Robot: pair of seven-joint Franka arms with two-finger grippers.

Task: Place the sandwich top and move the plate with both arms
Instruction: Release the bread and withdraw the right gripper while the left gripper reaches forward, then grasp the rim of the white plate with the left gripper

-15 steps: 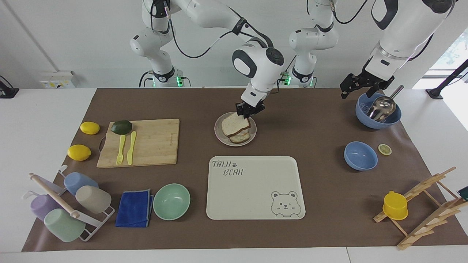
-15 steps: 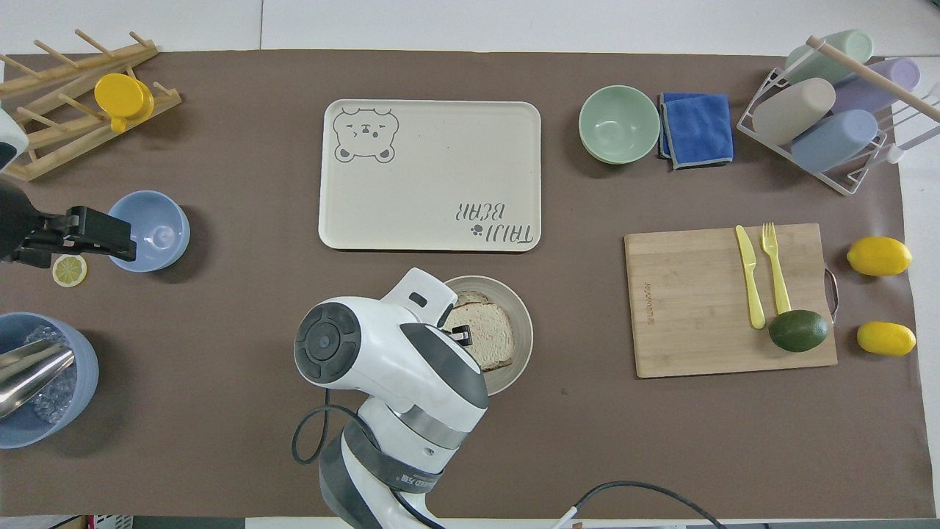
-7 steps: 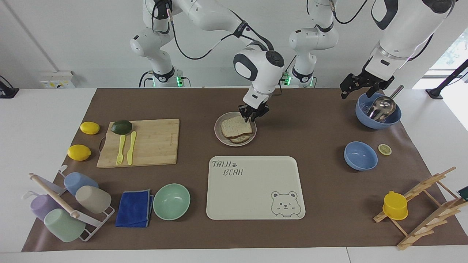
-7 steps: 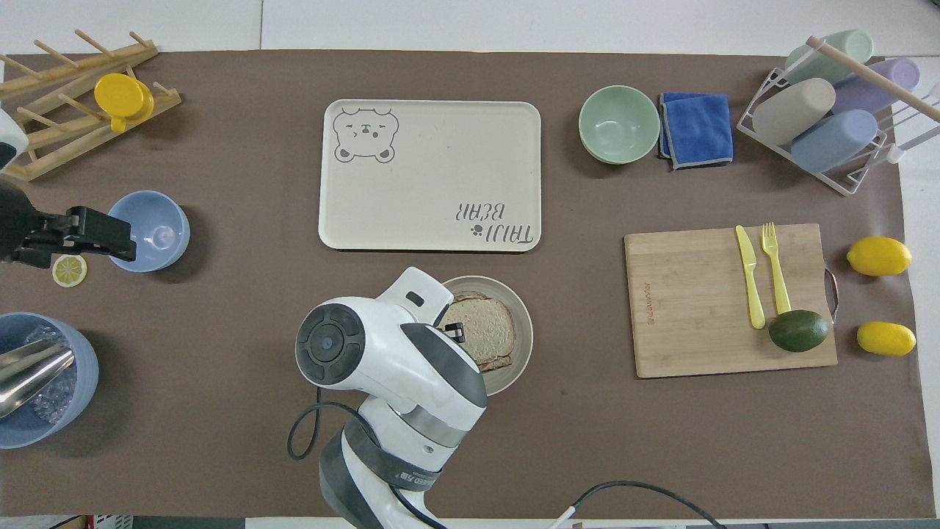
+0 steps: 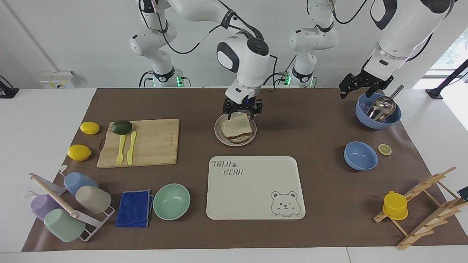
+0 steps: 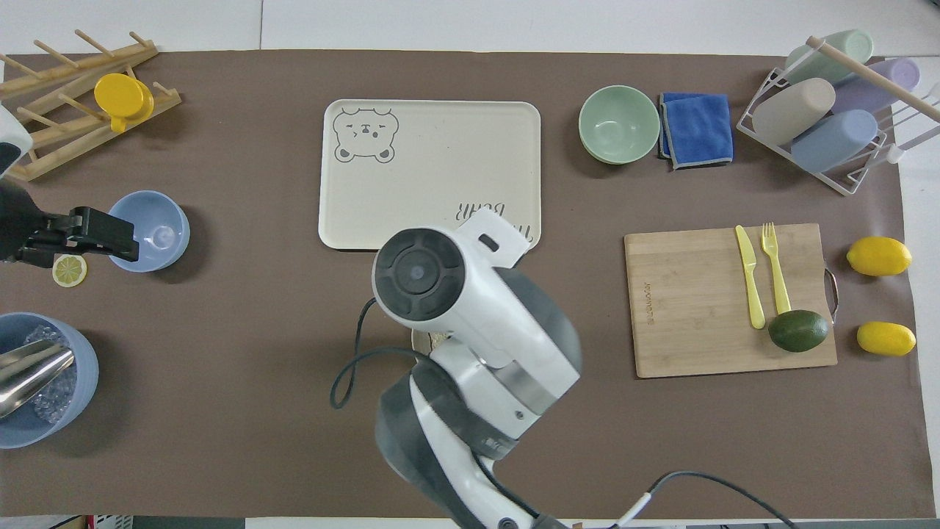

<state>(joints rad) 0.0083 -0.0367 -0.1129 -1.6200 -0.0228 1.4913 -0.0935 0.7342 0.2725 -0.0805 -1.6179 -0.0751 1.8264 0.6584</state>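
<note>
Facing view only: sandwich top [image 5: 236, 126] on plate [image 5: 219, 134].

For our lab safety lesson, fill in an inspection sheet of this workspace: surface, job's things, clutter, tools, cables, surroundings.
Surface: brown mat on a white table.
Job's things: sandwich top lies on the lower slice on the plate.
Clutter: bear tray, cutting board with avocado, fork and knife, two lemons, mint bowl, blue cloth, cup rack, two blue bowls, lemon slice, wooden rack with yellow cup.
Tools: right tool open just above the plate's robot-side edge; left tool waits over the empty blue bowl.
Cables: black cable loops from the right arm.
Surroundings: white wall, wall socket.
</note>
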